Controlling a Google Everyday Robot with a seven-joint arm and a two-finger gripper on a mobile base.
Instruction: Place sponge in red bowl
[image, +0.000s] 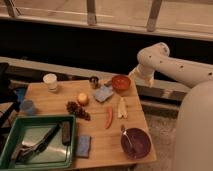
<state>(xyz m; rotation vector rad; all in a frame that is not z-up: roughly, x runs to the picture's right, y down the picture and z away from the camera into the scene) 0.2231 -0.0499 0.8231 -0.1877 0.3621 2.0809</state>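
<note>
I see the sponge (103, 93) lying flat on the table (107, 140), just beside the red bowl (120, 82). My gripper (135, 75) hangs by the bowl's other side; it is open.

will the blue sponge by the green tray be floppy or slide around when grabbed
The sponge lies flat and thin, so probably light and squashy, unlikely to roll. On the smooth wooden table it may slide if pushed. The gripper is far off, beside the red bowl.
</note>
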